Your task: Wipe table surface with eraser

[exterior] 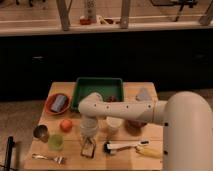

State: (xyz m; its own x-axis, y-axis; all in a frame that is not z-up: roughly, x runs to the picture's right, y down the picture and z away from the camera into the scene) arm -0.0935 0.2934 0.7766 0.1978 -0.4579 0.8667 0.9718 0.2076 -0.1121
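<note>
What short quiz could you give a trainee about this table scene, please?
1. True or false: the green tray lies at the far edge of the table surface.
2. The gripper hangs right above: A) the eraser, B) a teapot, C) a book.
3. Fill in: just left of the eraser in the picture stands a green ___.
Key: 1 true; 2 A; 3 cup.

The white pincer (89, 135) hangs over the dark-edged tan eraser (88, 148) on the tan table surface (129, 90).
</note>
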